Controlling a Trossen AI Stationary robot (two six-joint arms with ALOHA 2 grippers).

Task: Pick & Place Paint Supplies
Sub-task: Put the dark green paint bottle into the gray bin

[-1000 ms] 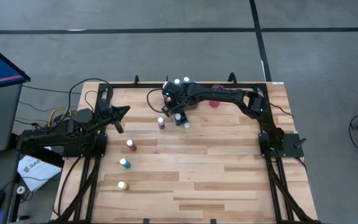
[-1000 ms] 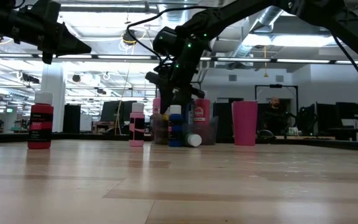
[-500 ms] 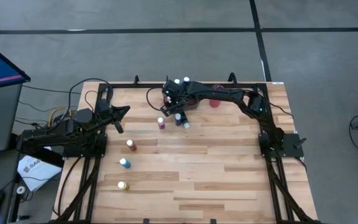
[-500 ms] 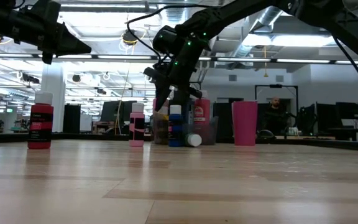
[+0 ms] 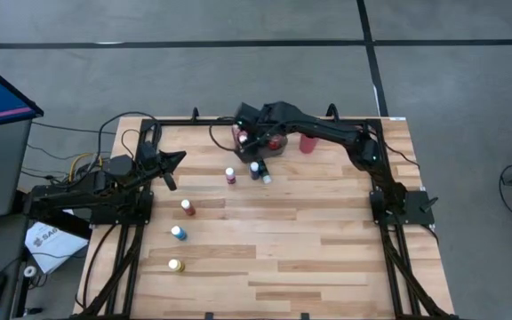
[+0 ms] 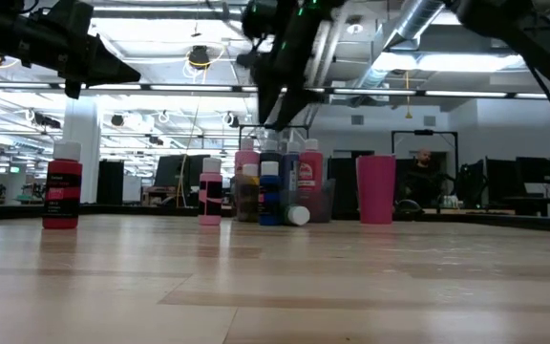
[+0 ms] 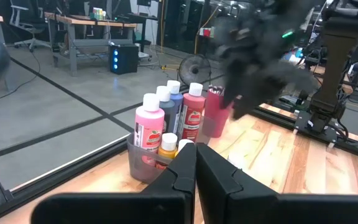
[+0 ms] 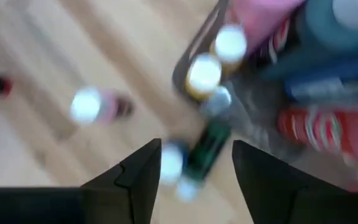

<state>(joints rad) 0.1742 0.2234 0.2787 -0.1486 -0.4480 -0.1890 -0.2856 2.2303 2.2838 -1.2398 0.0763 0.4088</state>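
On the wooden bench [image 5: 309, 240] a pink cup [image 5: 308, 143] stands just beside a clear tray [image 7: 143, 165] packed with upright bottles, and the right tool [image 5: 250, 135] hangs above this tray with its fingers spread and nothing between them. Paint bottles with pale caps stand apart in the open: a pink one [image 5: 230, 176] and a dark blue one [image 5: 255, 170] near the tray, then a red one [image 5: 188, 207], a blue one [image 5: 178, 233] and a yellow one [image 5: 176, 265] toward the left side. The left tool [image 5: 171, 170] waits at the left edge, its fingers pressed together.
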